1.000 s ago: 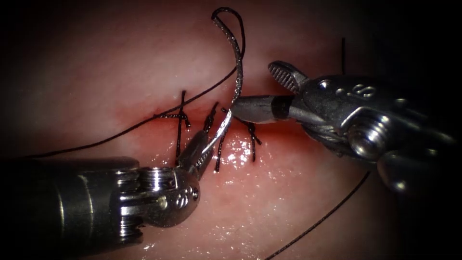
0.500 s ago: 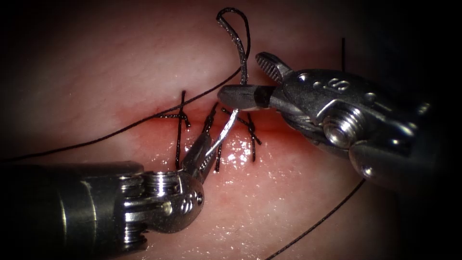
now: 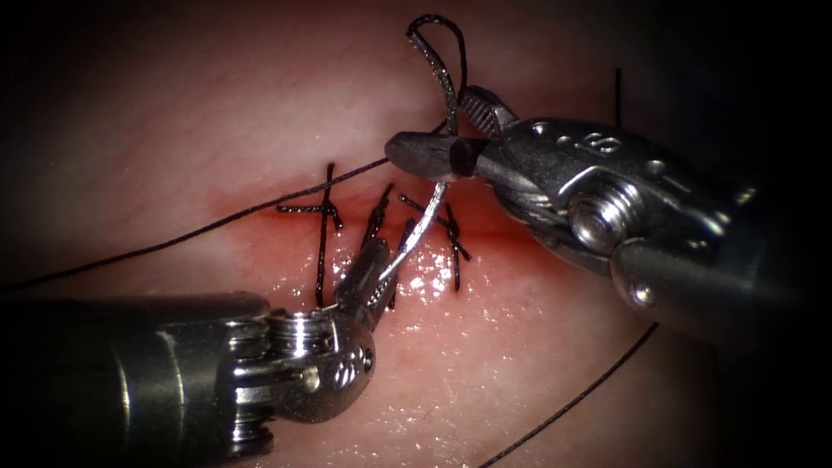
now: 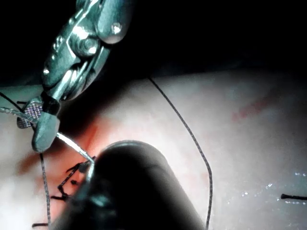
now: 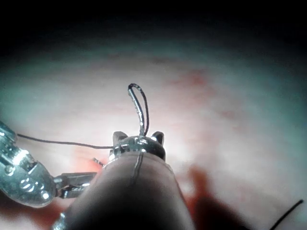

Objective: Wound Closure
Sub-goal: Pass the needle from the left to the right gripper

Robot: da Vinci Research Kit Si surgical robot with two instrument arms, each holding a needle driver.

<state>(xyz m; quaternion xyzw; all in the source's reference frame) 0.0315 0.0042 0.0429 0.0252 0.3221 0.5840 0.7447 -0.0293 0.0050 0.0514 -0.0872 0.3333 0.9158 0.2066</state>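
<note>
My left tool (image 3: 379,260) comes in from the lower left and is shut on the curved needle (image 3: 422,227) near its lower end, just below the cut (image 3: 260,217). The needle stands free of the tissue (image 3: 173,130) and arcs upward to its thread end, where the black thread (image 3: 217,225) makes a small loop. My right tool (image 3: 431,123) is open, one jaw on each side of the needle's upper curve. The left wrist view has the right tool's jaws (image 4: 36,124) straddling the needle (image 4: 74,146). The needle's looped end (image 5: 139,103) rises above the right tool's tip in the right wrist view.
Several dark stitches (image 3: 322,234) cross the cut, with red fluid (image 3: 485,234) along it. One thread strand runs left across the tissue; another (image 3: 589,390) trails to the lower right. The left tool's wrist (image 5: 24,179) is in the right wrist view.
The right tool has moved left and upward, so its open jaws now sit around the needle's upper curve. The left tool has shifted slightly right with the needle.
</note>
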